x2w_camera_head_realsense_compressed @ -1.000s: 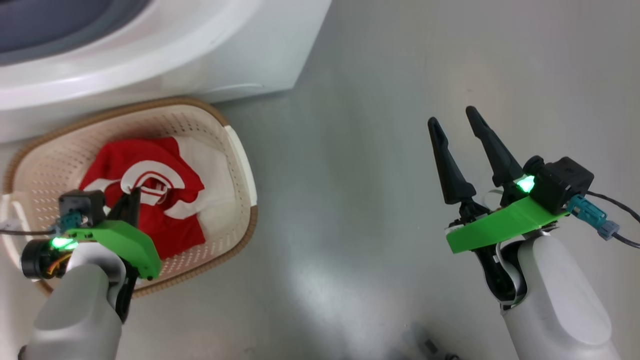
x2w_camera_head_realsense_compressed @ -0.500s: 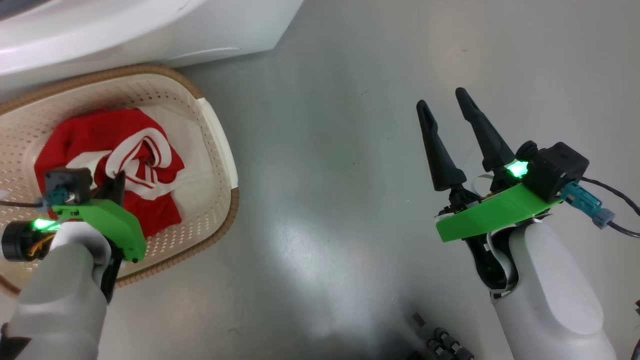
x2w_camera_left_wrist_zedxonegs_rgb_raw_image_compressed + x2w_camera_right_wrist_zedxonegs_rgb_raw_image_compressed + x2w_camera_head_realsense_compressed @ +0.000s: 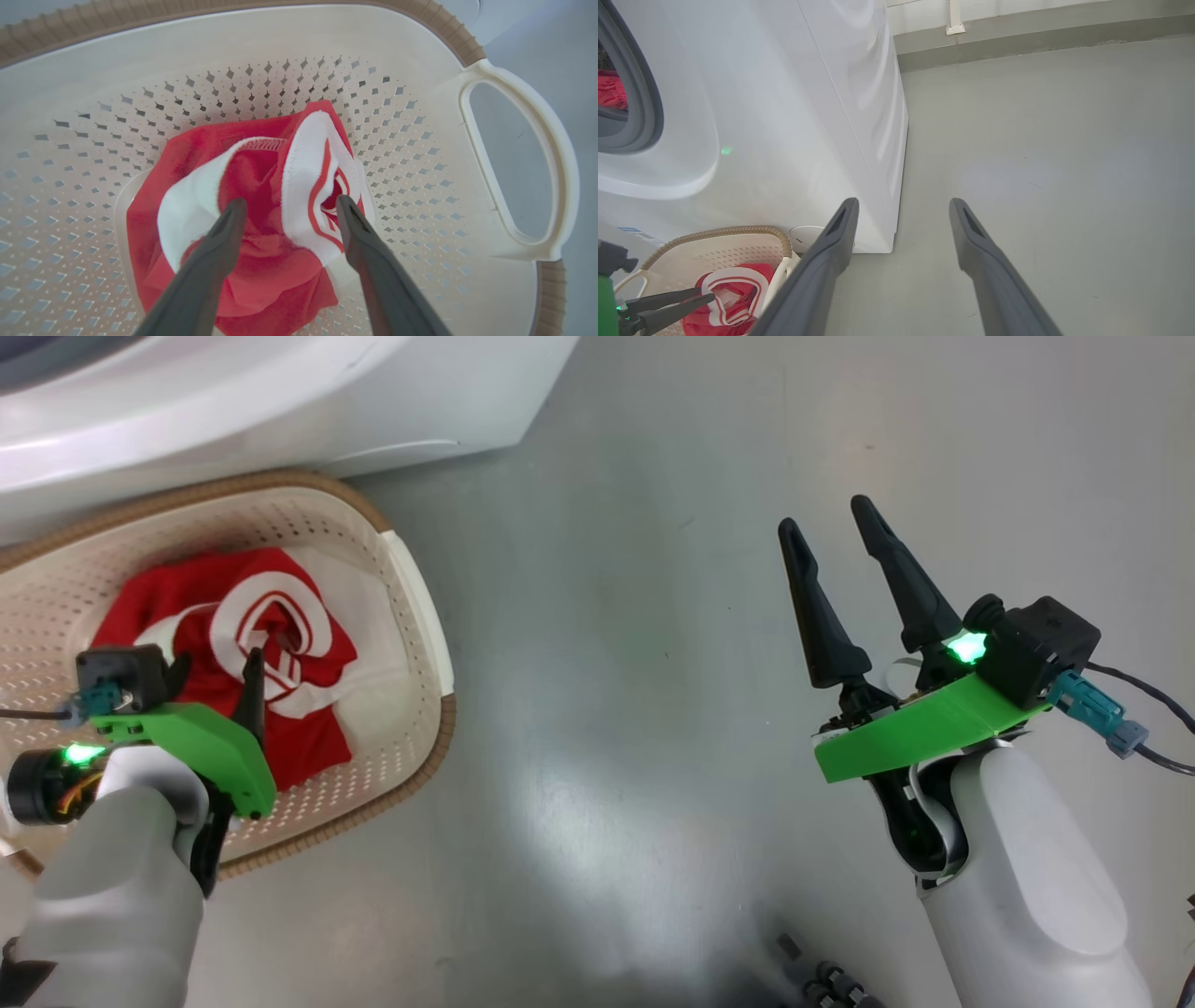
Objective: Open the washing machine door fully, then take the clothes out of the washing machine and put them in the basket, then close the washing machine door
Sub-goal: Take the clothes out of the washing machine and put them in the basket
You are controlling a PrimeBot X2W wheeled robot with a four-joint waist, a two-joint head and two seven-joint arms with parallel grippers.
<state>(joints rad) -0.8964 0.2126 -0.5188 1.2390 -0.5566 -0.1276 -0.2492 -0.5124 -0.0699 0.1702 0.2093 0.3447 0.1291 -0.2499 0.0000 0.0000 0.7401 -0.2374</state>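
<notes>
The cream basket with a brown rim stands on the floor in front of the white washing machine. Red clothes with white trim lie bunched in it. My left gripper hangs inside the basket, open, its fingers spread on either side of a white-striped fold of the clothes. Over bare floor to the right, my right gripper is open and holds nothing. In the right wrist view, more red fabric shows inside the drum behind the grey gasket. The washing machine door is out of view.
Grey floor spreads wide to the right of the basket and the machine. A wall base with a white fitting runs along the far side. Small dark parts lie at the lower edge of the head view.
My left gripper has opened and let go of the red garment, which has settled in the basket. The head camera has shifted a little. The right arm has kept its pose.
</notes>
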